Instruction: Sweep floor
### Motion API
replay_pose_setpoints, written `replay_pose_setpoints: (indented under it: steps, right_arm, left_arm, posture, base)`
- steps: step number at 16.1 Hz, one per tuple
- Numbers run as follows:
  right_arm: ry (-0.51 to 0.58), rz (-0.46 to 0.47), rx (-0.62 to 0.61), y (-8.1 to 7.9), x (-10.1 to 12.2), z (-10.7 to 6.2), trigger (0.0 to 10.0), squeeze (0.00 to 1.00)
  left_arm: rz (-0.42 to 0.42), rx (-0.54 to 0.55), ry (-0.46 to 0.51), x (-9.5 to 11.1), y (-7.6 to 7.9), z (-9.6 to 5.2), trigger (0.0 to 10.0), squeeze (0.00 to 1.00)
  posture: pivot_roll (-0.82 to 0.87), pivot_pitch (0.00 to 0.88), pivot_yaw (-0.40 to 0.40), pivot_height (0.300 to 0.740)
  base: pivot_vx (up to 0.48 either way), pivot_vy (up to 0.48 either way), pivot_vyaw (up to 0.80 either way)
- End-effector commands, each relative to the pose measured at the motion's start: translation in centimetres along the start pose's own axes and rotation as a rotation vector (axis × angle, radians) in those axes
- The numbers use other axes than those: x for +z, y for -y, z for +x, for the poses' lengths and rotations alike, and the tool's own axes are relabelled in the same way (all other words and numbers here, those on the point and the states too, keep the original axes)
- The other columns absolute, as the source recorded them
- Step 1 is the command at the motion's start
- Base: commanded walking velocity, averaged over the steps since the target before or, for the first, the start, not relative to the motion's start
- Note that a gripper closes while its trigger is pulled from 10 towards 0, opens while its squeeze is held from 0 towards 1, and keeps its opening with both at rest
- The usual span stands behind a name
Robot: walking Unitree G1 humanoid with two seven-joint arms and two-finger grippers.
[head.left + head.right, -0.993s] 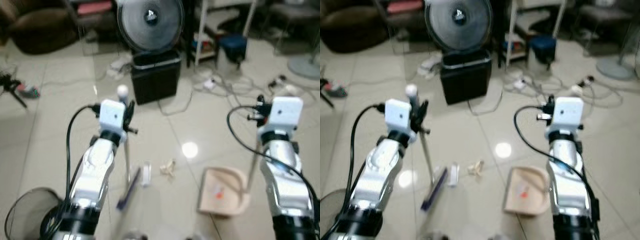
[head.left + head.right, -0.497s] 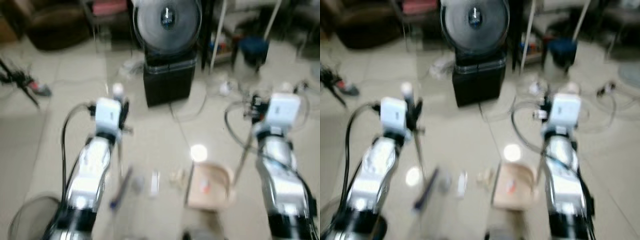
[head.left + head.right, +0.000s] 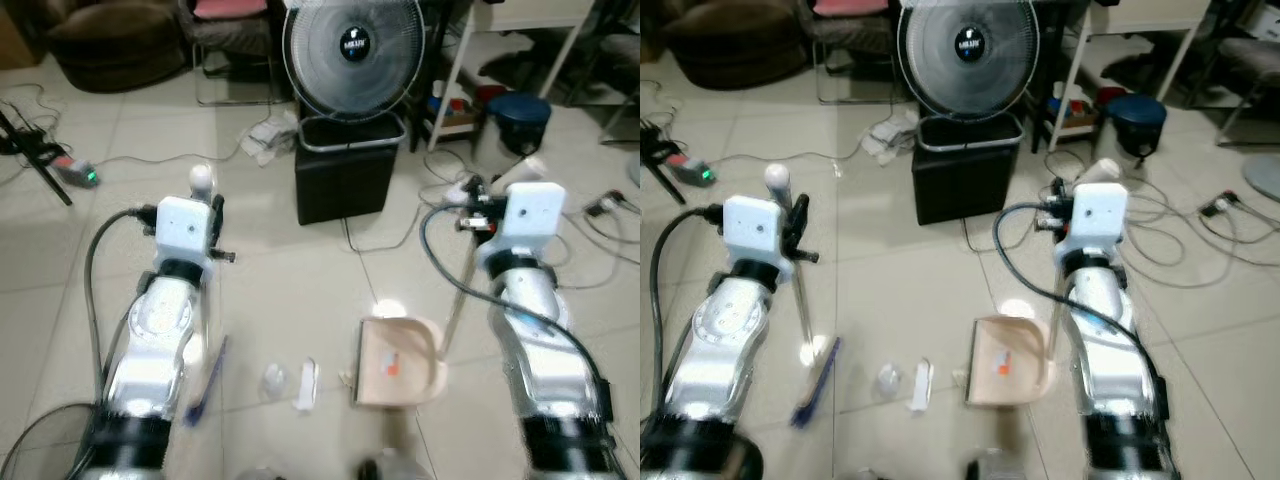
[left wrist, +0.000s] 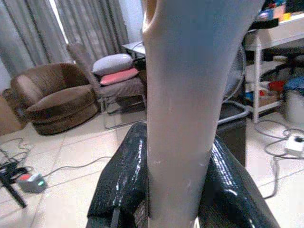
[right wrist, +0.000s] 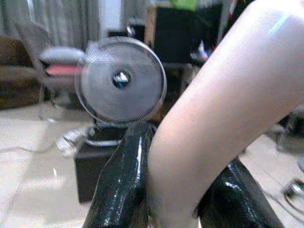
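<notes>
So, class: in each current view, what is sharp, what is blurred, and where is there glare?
Left eye view: the fan is sharp; a ceiling light glares off the tile above the dustpan. Right eye view: glare beside the broom head. Left wrist view: the broom handle is close and soft, the room behind clearer. Right wrist view: the dustpan handle is blurred.

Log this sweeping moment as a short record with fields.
left end effector: shut on broom handle
right end effector: shut on dustpan handle
broom head: on tiled floor, by left arm
dustpan: on floor, holds an orange scrap
debris: between broom head and dustpan
</notes>
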State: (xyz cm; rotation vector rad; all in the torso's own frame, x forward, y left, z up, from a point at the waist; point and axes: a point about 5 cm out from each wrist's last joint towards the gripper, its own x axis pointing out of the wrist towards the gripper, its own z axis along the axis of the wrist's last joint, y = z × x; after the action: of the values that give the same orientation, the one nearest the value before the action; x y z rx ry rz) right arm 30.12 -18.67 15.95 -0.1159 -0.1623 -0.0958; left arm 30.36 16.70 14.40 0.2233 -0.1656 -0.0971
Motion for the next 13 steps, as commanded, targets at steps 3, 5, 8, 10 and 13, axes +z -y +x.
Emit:
replay_pose_setpoints:
  steps: [3,5,8,10,13]
  right_arm:
    - [0.022,0.017,-0.019,-0.3,0.4,-0.4,10.0,0.0]
    - [0.008,0.03,-0.023,-0.1,0.1,-0.9,10.0,0.0]
    - [-0.005,0.027,-0.018,0.1,-0.2,-1.2,10.0,0.0]
    - [-0.017,0.029,0.002,-0.1,-0.5,-1.3,10.0,0.0]
    - [-0.016,0.011,0.043,-1.0,-0.7,-1.3,10.0,0.0]
  left_arm:
    - [0.021,-0.029,0.039,1.0,-0.1,0.4,10.0,0.0]
    - [0.021,-0.044,0.033,0.9,0.1,0.4,10.0,0.0]
    - [0.022,-0.062,0.024,0.7,0.3,0.3,10.0,0.0]
    - [0.016,-0.062,0.012,0.6,0.3,0.2,10.0,0.0]
    - [0.032,-0.08,-0.006,0.1,0.0,0.2,10.0,0.0]
  posture:
    - [-0.04,0.092,0.033,0.74]
    - [-0.05,0.099,0.049,0.74]
    - [-0.05,0.111,0.057,0.74]
    - [-0.05,0.115,0.057,0.74]
    - [-0.05,0.14,0.069,0.74]
  base:
    - [0.428,0.0,0.53]
    - [0.426,0.0,0.0]
    - [0.42,0.0,0.0]
    - [0.352,0.0,0.0]
    - [0.0,0.0,0.0]
